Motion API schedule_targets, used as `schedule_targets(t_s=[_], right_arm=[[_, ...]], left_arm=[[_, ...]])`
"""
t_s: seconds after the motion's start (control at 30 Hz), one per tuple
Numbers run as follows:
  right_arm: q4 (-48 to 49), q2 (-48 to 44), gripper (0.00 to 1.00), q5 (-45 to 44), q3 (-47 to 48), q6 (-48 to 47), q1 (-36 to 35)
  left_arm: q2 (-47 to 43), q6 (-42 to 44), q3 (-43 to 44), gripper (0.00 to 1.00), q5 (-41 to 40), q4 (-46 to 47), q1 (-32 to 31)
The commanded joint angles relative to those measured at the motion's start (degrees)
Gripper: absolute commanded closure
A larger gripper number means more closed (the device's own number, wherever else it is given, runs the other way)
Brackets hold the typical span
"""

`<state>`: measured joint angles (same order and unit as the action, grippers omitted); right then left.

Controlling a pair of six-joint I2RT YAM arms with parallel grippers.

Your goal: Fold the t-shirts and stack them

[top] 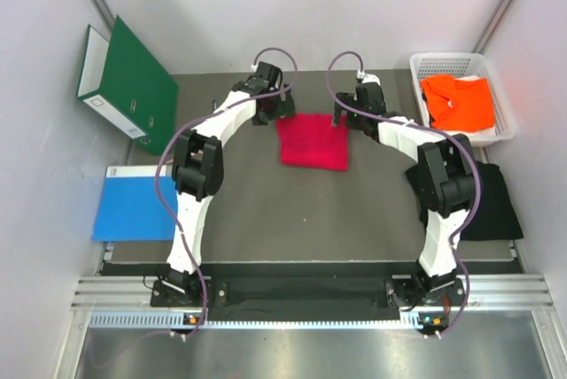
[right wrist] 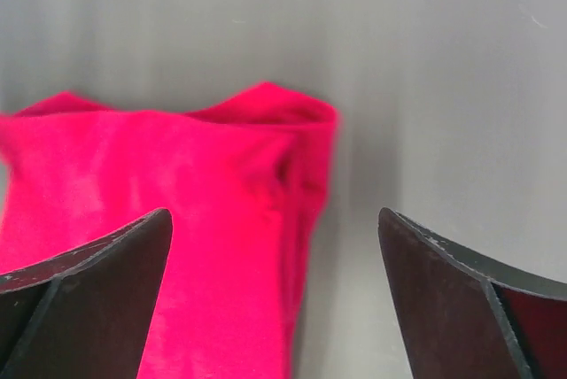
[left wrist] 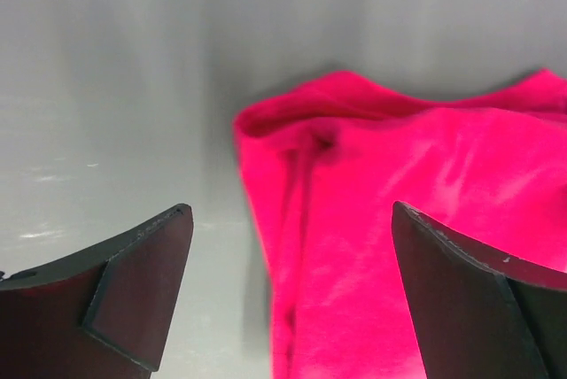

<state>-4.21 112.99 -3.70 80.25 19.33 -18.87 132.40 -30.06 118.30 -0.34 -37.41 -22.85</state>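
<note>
The crimson red t-shirt [top: 313, 142] lies folded into a small rectangle at the far middle of the grey mat. My left gripper [top: 276, 113] hovers at its far left corner. In the left wrist view this gripper [left wrist: 291, 209] is open, its jaws straddling the shirt's [left wrist: 390, 166] left edge with nothing held. My right gripper [top: 345, 119] is at the far right corner. It too is open [right wrist: 273, 212], spread over the shirt's [right wrist: 177, 166] right edge. The orange t-shirt [top: 458, 101] sits bunched in a basket. The black t-shirt [top: 493, 204] lies at the mat's right edge.
A white basket [top: 505, 104] stands at the back right. A green binder [top: 131, 85] leans against the left wall, with a flat blue sheet [top: 133, 204] in front of it. Grey walls close in on both sides.
</note>
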Motion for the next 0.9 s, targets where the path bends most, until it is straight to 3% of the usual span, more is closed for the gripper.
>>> schedule_targets(t_s=[0.0, 0.2, 0.4, 0.53, 0.77, 0.87], right_arm=[[10.0, -8.9, 0.01, -7.0, -6.7, 2.4, 0.6], [8.9, -17.0, 0.00, -6.1, -15.8, 4.0, 0.7], [12.5, -20.2, 0.00, -0.8, -27.3, 8.5, 0.5], [16.0, -20.2, 0.00, 2.6, -33.5, 11.2, -0.3], [20.4, -15.3, 0.02, 6.8, -34.7, 14.3, -1.8], [22.8, -13.2, 0.10, 8.4, -34.8, 15.9, -1.9]], left_arm=[[-7.4, 1.3, -3.7, 0.02, -2.6, 4.1, 0.4], [-19.9, -1.8, -25.9, 0.02, 0.1, 11.5, 0.5], [-23.3, -6.6, -39.0, 0.03, 9.7, 20.2, 0.4], [-23.4, -9.1, -44.9, 0.10, 13.2, 26.1, 0.2], [-23.4, -11.6, -49.6, 0.22, 14.1, 31.3, -0.3], [-23.0, -11.4, -49.7, 0.39, 14.8, 31.4, -0.3]])
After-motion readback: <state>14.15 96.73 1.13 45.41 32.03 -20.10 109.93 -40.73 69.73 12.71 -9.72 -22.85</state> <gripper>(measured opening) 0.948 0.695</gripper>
